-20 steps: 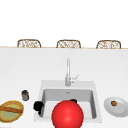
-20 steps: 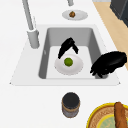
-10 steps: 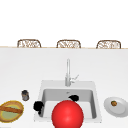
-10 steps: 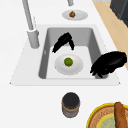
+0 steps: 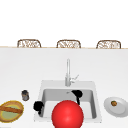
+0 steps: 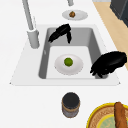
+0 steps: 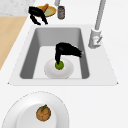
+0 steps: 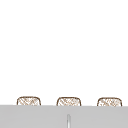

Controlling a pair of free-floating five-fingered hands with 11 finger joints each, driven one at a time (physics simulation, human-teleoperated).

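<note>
From where I stand, the right hand (image 7: 66,50) hangs inside the sink (image 7: 26,55) with its fingers (image 7: 57,57) pointing toward the faucet side and only the thumb hanging down, well above and away from the small green fruit (image 7: 59,65), which sits in the middle of a white plate (image 7: 51,71) on the basin floor. The tips do not touch it; nothing is clamped around it. The left hand (image 6: 110,62) floats over the sink's front left corner, at about eight o'clock from the fruit in the front view, its fingers loosely curled and holding nothing. My worry is the fruit itself: it looks round and smooth, so a push from straight fingers coming down from above could send it rolling off the plate, away across the basin. A hard press might also tip or slide the plate. The faucet (image 5: 67,72) stands at twelve o'clock, near the right hand, and a careless lift could knock its spout. On the counter, a dark jar (image 6: 71,104) and a yellow bowl (image 6: 98,117) with a brown stick in it lie beyond the left hand, near enough for a sweep to topple the jar.
</note>
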